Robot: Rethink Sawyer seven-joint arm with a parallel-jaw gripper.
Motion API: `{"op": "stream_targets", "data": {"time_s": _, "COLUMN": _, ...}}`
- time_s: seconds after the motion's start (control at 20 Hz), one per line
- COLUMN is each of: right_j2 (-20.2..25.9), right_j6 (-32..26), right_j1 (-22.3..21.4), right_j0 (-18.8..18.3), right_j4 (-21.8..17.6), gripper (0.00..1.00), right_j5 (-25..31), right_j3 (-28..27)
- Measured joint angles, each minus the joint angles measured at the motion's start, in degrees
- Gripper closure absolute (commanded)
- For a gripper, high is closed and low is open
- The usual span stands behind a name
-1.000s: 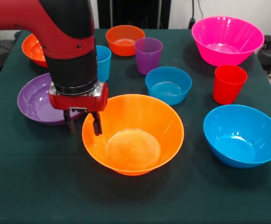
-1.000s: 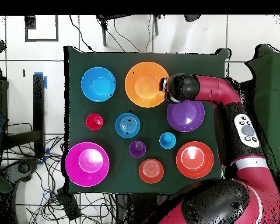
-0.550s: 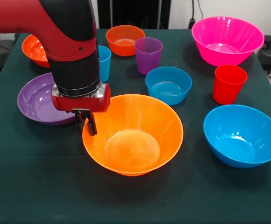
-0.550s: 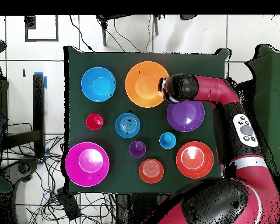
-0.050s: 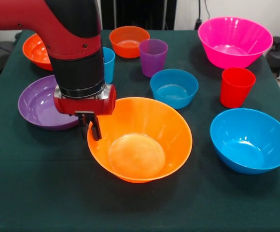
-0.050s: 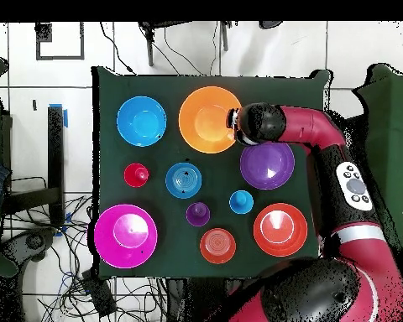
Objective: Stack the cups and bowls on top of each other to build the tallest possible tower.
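Observation:
My gripper [image 5: 90, 128] is shut on the left rim of the large orange bowl [image 5: 140, 140], one finger inside the wall and one outside. From above, the gripper [image 6: 236, 120] sits at the right rim of that bowl [image 6: 209, 119]. All pieces stand apart on the cloth, none stacked. The purple shallow bowl [image 5: 41, 104] lies just left of my gripper. The light blue cup [image 5: 107, 65] is partly hidden behind my arm. The purple cup [image 5: 153, 57] and the red cup [image 5: 236, 87] stand upright. The small blue bowl [image 5: 174, 88] sits behind the orange one.
The large blue bowl [image 5: 250, 140] is at the right, the pink bowl [image 5: 234, 41] at the back right. The small orange bowl [image 5: 129, 41] and the red-orange shallow bowl [image 5: 34, 48] are at the back. The green table [image 5: 43, 193] ends near the big bowls.
The fingers straddled the orange bowl's rim open a second ago and have since shut on it. The bowl has shifted slightly to the right in the front view.

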Motion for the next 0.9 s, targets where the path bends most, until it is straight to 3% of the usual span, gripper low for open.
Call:
{"op": "stream_targets", "data": {"time_s": 0.45, "right_j2": 0.21, "right_j6": 0.0, "right_j1": -1.24, "right_j0": 0.57, "right_j4": -0.06, "gripper": 1.0, "right_j5": 1.56, "right_j3": 0.01}}
{"op": "stream_targets", "data": {"time_s": 0.9, "right_j2": 0.11, "right_j6": 0.0, "right_j1": -5.93, "right_j0": 3.5, "right_j4": -0.52, "gripper": 1.0, "right_j5": 10.99, "right_j3": -0.04}}
